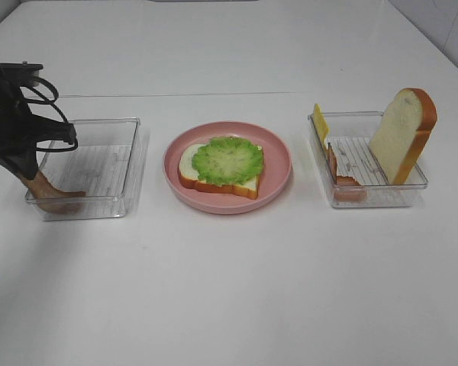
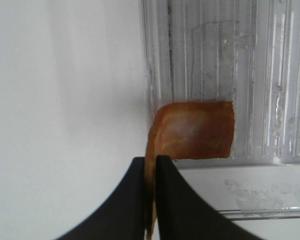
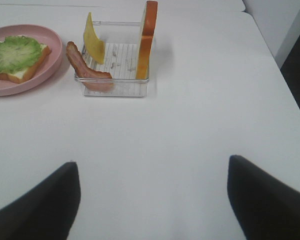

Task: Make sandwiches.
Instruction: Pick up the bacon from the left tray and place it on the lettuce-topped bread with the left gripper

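On the pink plate lies a bread slice with a green lettuce leaf on top. My left gripper reaches into the near left corner of the left clear tray. It is shut on the raised end of an orange-brown bacon strip, and the rest of the strip bends down onto the tray floor. The black fingers pinch the strip's edge. My right gripper hovers open over bare table, well short of the right tray.
The right tray holds an upright bread slice, a yellow cheese slice and another bacon strip leaning on its walls. The white table's right edge runs well away from that tray.
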